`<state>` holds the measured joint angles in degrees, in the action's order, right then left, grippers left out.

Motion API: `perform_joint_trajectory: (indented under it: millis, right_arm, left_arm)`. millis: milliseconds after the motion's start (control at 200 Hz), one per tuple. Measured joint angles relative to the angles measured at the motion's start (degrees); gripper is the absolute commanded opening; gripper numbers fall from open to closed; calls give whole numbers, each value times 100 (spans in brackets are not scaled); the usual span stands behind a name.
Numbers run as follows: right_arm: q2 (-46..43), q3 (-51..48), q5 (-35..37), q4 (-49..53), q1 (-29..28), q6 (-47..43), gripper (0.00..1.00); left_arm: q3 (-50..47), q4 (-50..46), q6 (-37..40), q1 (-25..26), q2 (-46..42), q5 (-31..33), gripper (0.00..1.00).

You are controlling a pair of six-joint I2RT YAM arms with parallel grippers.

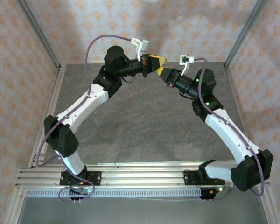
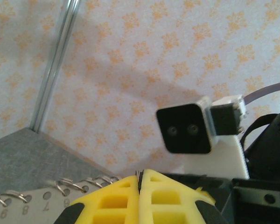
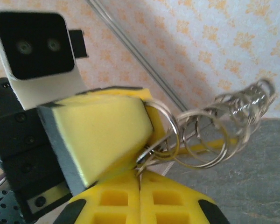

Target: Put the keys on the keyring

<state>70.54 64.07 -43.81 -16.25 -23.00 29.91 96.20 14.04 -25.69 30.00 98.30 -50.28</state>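
I have left pincer (image 2: 140, 175) and right pincer (image 3: 140, 176) clenched tip-to-tip above worktop (image 1: 140, 121), left apparently pinching keyring (image 3: 246, 103) steady for threading.

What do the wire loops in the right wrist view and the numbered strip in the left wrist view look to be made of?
Keyring loops: metal by the look, thin silvery wire with a polished finish; bright glints run along the coils.
Numbered strip: flat, pale grey and matte, with dark numerals and no shine; it could be dull metal or plastic, I cannot tell which.
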Motion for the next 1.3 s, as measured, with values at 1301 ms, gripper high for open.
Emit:
perform_joint_trajectory:
  millis: [1301]
  right_arm:
    - [-1123, -704, -111, -251, 1344, 761, 30]
  left_arm:
    - [0, 684, -581, 264, 236, -22, 0]
